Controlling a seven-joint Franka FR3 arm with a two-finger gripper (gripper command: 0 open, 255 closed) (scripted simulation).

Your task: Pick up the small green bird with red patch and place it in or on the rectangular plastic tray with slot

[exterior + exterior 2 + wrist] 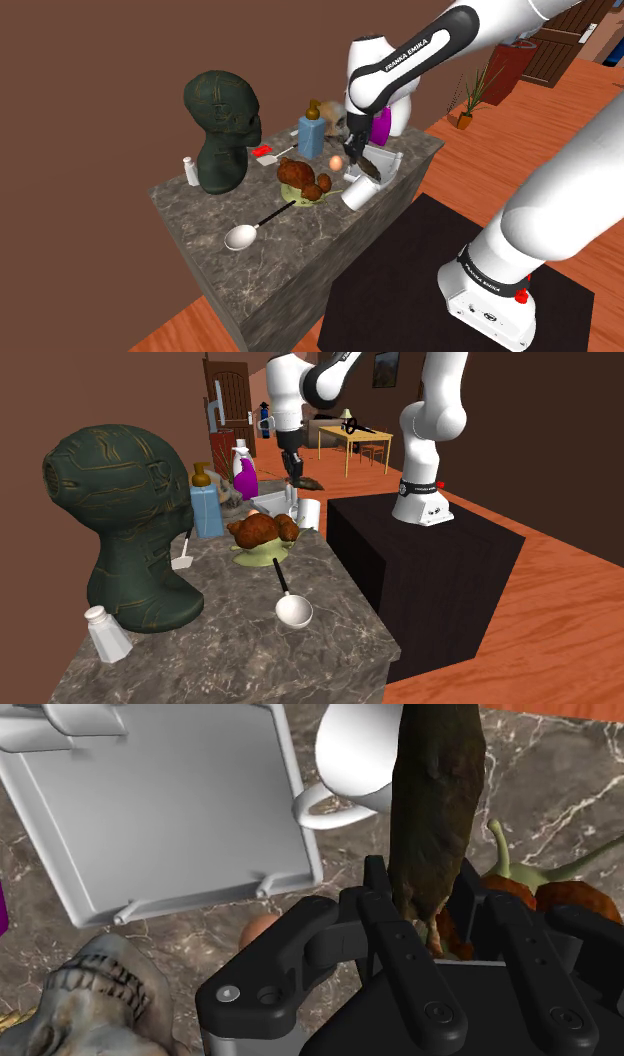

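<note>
My gripper point(440, 919) is shut on a long, dark brown bird figure point(435, 804) that sticks out past the fingertips. In the shoulder view the gripper point(364, 158) holds the bird point(372, 170) just above the near edge of the white rectangular tray point(390, 160). The tray point(150, 804) lies flat on the marble counter, to one side of the bird. In the second exterior view the gripper point(297, 472) and bird point(309, 483) hang over the tray point(270, 502) at the counter's far end.
A white mug point(358, 195) lies beside the tray. Close by are a plate of brown roast pieces point(305, 180), an egg point(336, 162), a skull point(80, 994), a blue soap bottle point(312, 128) and a purple spray bottle point(380, 125). A dark head bust point(222, 125) and a ladle point(245, 233) sit farther off.
</note>
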